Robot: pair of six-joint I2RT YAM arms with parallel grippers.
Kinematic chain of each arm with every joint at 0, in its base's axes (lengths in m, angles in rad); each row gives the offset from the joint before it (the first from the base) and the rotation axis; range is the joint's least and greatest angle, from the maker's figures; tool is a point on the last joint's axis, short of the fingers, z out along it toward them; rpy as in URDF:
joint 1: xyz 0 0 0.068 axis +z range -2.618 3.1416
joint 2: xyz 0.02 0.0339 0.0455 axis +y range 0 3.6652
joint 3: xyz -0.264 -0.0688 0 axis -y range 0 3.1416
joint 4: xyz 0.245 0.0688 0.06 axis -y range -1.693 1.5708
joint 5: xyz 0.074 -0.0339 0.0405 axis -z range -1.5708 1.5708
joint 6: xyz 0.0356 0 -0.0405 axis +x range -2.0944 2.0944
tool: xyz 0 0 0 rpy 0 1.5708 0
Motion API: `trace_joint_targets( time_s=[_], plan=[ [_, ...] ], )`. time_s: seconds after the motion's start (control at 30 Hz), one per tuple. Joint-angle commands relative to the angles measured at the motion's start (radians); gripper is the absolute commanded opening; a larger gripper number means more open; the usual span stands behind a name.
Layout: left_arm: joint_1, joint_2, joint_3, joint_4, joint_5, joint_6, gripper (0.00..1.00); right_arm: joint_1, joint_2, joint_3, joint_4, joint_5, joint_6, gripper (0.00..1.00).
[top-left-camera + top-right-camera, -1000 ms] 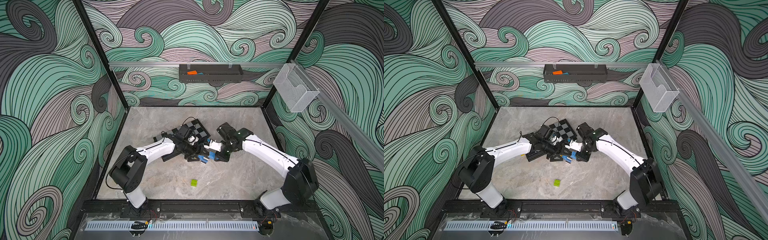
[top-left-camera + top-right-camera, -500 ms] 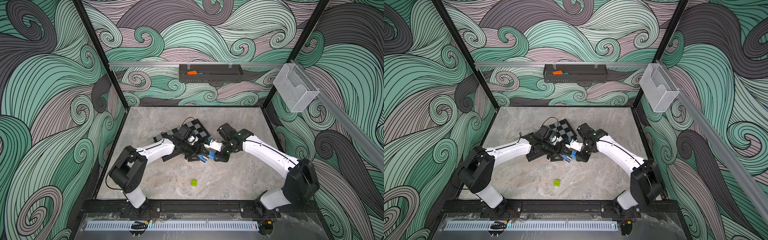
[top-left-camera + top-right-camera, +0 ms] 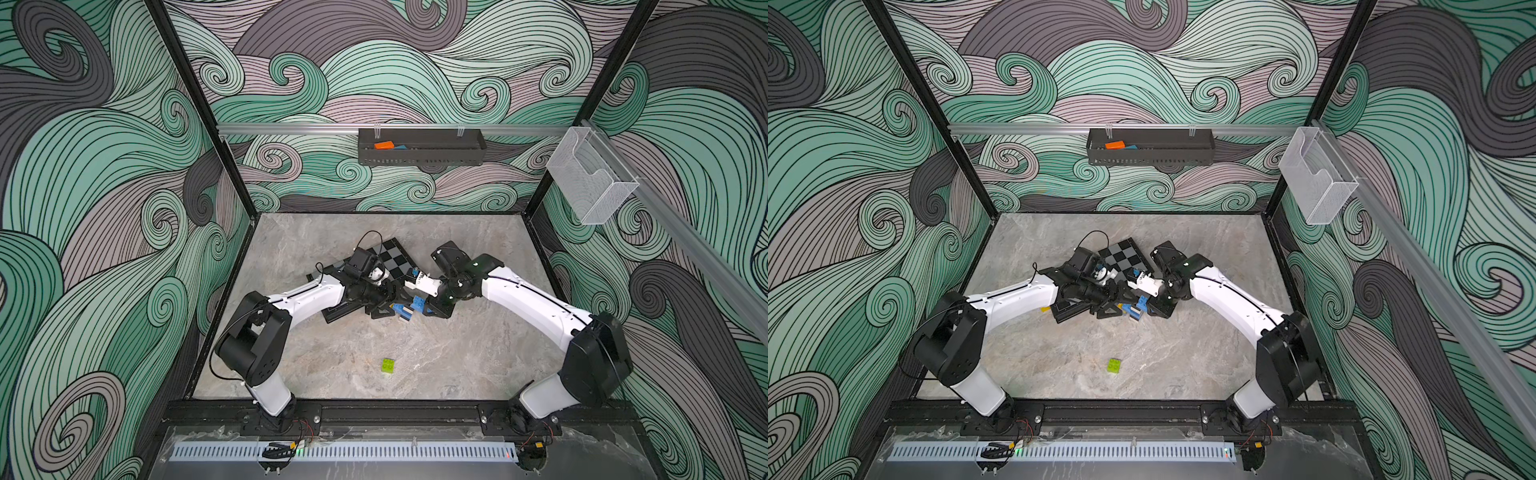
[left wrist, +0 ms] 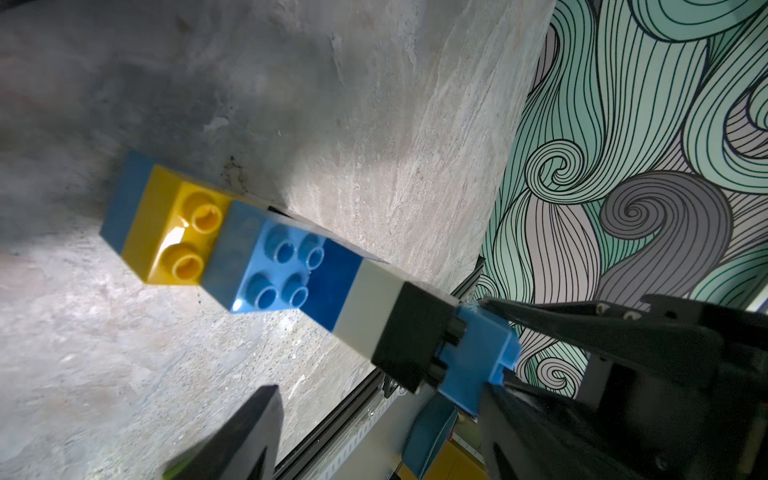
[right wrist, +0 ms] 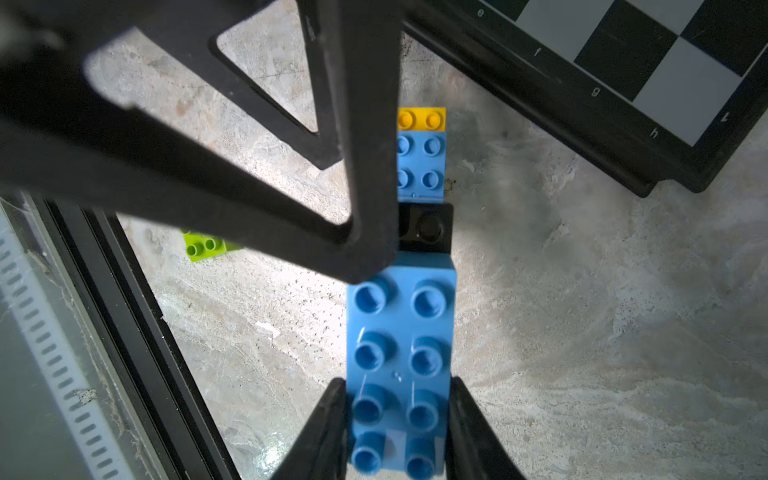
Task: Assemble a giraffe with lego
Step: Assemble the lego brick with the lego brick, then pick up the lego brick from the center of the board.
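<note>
Giraffe (image 5: 401,365) still sits between right tool (image 5: 398,386) fingers (image 5: 324,428).

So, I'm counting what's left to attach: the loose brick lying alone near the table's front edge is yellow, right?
No, not yellow: the loose brick lying alone near the table's front edge is lime green. Both top views show it.

Big swirly waves in green, grey and pale pink cover the walls (image 3: 415,62) all around. The tabletop (image 3: 457,353) is grey stone with pale streaks. At 12 o'clock a black tray (image 3: 422,158) hangs from a silver rail (image 3: 291,128). At 2 o'clock hangs a clear box (image 3: 590,174). Black posts (image 3: 199,104) stand in the far corners.
</note>
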Motion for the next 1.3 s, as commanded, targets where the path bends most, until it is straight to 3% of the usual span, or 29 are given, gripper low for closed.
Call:
trace_joint_targets(
  time_s=[0.0,0.4,0.67,0.87,0.97,1.1,1.27],
  plan=[
    [0.017,-0.012,-0.011,-0.002,-0.037,-0.001,0.78,0.012,0.0,0.047,0.057,-0.073,0.009,0.44],
    [0.068,-0.004,0.017,-0.035,-0.014,0.043,0.78,-0.001,-0.02,0.08,0.082,-0.035,0.073,0.66],
    [0.112,-0.026,0.066,-0.108,-0.014,0.097,0.78,0.007,-0.223,0.039,0.098,-0.008,0.173,0.79],
    [0.221,-0.113,-0.002,-0.208,-0.032,0.168,0.78,0.277,-0.32,0.031,-0.036,0.107,0.341,0.82],
    [0.303,-0.154,-0.071,-0.237,-0.027,0.214,0.78,0.44,-0.33,-0.054,0.019,0.164,0.442,0.84],
    [0.351,-0.189,-0.088,-0.315,-0.071,0.286,0.78,0.578,-0.23,-0.11,0.106,0.197,0.492,0.86],
    [0.394,-0.24,-0.125,-0.337,-0.137,0.254,0.78,0.631,-0.041,-0.117,0.227,0.215,0.485,0.85]
  ],
)
